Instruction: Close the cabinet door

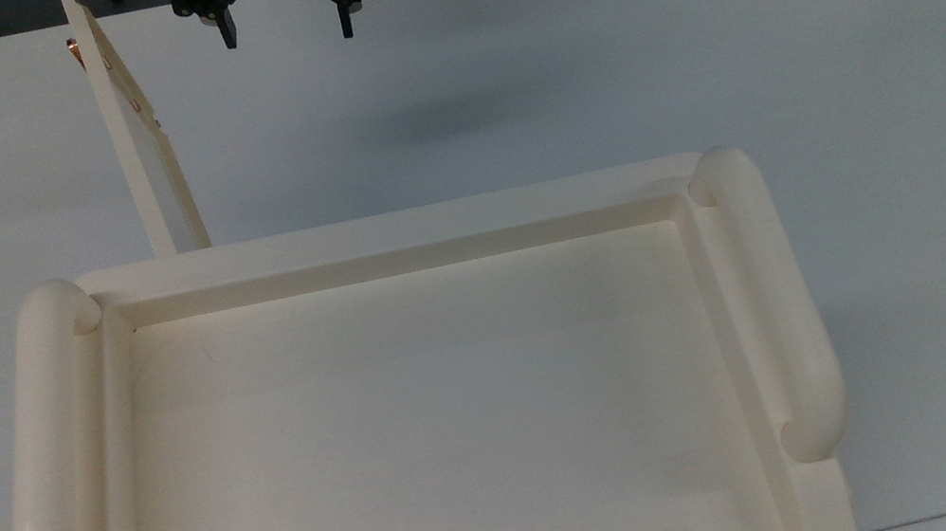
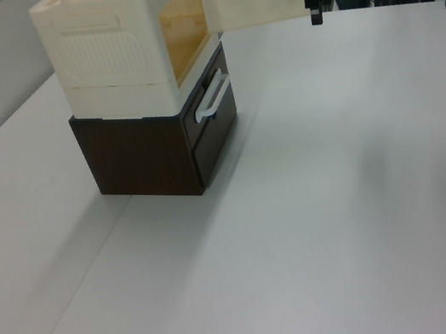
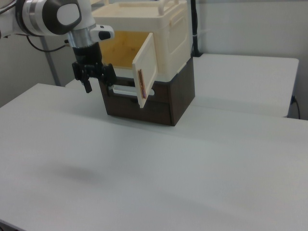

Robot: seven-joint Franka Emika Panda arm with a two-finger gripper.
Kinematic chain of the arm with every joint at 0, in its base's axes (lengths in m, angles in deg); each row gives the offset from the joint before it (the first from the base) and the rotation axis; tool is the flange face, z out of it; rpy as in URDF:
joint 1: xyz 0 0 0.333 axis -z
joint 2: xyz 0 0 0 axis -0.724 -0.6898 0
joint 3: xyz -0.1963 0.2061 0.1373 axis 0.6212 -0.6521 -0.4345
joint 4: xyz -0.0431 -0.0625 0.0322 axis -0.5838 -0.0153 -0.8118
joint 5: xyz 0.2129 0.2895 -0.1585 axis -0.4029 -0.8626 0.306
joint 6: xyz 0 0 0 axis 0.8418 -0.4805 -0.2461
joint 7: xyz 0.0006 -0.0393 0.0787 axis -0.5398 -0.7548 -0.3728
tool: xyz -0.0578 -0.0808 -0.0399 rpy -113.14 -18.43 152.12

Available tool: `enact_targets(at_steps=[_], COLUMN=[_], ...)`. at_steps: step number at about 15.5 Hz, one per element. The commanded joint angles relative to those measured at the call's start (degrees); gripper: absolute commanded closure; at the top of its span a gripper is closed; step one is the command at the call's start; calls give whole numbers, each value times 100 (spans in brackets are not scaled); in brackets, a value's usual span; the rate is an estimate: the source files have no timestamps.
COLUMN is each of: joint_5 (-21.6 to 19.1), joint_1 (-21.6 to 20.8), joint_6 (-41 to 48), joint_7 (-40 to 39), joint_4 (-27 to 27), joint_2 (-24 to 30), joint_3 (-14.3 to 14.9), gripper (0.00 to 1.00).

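Nothing is done yet: the cabinet door (image 1: pixel 143 143) stands wide open, swung out from the cabinet (image 1: pixel 390 231) front. In the top view its edge runs from the hinge corner toward 11 o'clock, handle at the far end. The gripper (image 1: pixel 286 27) hovers with fingers spread and empty, at the door's 2 o'clock.
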Motion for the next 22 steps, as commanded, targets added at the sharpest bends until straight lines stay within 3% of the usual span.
enact_targets(at_steps=[1, 7, 8, 13, 15, 19, 22], joint_5=[-9, -9, -9, -18, -18, -26, -88], joint_1=[29, 29, 29, 37, 37, 46, 142], joint_6=[0, -18, -18, -18, -1, -9, -27], joint_7=[-130, -148, -200, -350, -342, -342, -306], joint_4=[-128, -128, -128, -128, -119, 47, 530], joint_2=[98, 89, 89, 89, 89, 89, 89], joint_3=[23, 23, 23, 23, 32, 58, 67], gripper=[0, 0, 9, 82, 100, 100, 100])
